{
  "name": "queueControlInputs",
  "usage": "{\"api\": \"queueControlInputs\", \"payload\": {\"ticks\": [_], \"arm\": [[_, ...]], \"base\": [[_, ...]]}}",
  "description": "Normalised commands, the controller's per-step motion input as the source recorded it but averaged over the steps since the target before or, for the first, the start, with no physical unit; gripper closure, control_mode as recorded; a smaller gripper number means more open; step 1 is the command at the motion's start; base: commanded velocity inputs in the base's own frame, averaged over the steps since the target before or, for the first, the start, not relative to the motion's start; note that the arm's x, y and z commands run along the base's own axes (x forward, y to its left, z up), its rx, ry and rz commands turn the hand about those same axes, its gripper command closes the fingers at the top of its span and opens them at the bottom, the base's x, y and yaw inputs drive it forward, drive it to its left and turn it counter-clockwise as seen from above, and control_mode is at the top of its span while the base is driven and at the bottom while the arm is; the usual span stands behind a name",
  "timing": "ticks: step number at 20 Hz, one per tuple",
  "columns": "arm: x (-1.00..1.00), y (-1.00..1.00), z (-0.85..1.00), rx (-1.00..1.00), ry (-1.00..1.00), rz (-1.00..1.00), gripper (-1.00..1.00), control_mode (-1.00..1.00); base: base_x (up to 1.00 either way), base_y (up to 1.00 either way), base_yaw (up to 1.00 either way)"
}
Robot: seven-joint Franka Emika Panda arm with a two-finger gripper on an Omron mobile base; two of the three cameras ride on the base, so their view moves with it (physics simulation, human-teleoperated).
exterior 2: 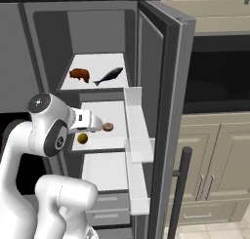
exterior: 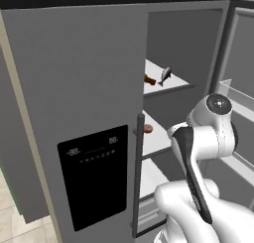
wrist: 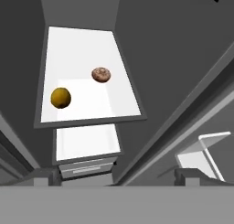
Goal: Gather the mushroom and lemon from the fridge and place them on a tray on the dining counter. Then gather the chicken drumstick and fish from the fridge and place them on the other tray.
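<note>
The fridge stands open. On its middle shelf (wrist: 82, 49) lie a brown-capped mushroom (wrist: 101, 74) (exterior 2: 108, 127) (exterior: 148, 129) and a yellow lemon (wrist: 60, 98) (exterior 2: 82, 138). One shelf up, the brown chicken drumstick (exterior 2: 79, 75) (exterior: 150, 80) rests beside the dark fish (exterior 2: 109, 76) (exterior: 164, 75). My gripper (wrist: 118, 177) (exterior 2: 97, 124) hovers in front of and above the middle shelf, pointing down at it. Its jaws are open and hold nothing, well short of both items. The trays and the dining counter are out of view.
The open right fridge door (exterior 2: 166, 87) carries white door bins (exterior 2: 139, 135) close to my hand's right. The closed left door has a dark dispenser panel (exterior: 94, 177). A lower shelf and drawers (exterior 2: 107, 206) sit below. Beige cabinets (exterior 2: 215, 174) stand further right.
</note>
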Motion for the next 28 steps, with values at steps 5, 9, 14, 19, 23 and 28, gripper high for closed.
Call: {"api": "queueControlInputs", "payload": {"ticks": [5, 9, 14, 19, 23, 28], "arm": [[0.00, 0.00, 0.00, 0.00, 0.00, 0.00, -1.00, 1.00], [0.07, 0.00, 0.00, 0.00, 0.00, 0.00, -1.00, -1.00], [0.65, 0.00, -0.04, 0.03, 0.00, 0.00, -1.00, -1.00], [0.62, 0.04, -0.22, 0.06, 0.00, 0.00, -1.00, -1.00], [0.51, 0.05, -0.35, 0.06, 0.00, 0.00, -1.00, -1.00], [0.11, 0.03, -0.37, 0.03, 0.02, 0.00, -1.00, -1.00]], "base": [[0.27, 0.00, -0.12], [0.03, 0.00, -0.03], [0.00, 0.00, 0.00], [0.00, 0.00, 0.00], [0.00, 0.00, 0.00], [0.00, 0.00, 0.00]]}}
